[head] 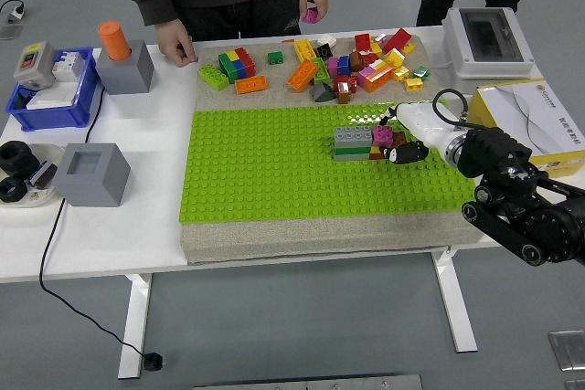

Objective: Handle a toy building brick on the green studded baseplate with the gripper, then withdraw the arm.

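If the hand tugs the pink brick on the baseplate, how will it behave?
The pink brick looks like rigid plastic, so it probably won't flex. It sits among bricks stacked on the studded baseplate, so it likely resists sliding and needs an upward pull. Small, so probably light; the right hand is at it.

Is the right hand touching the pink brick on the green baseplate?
Touching. In the head view, the right hand has its fingertips against the pink brick, with no gap visible.
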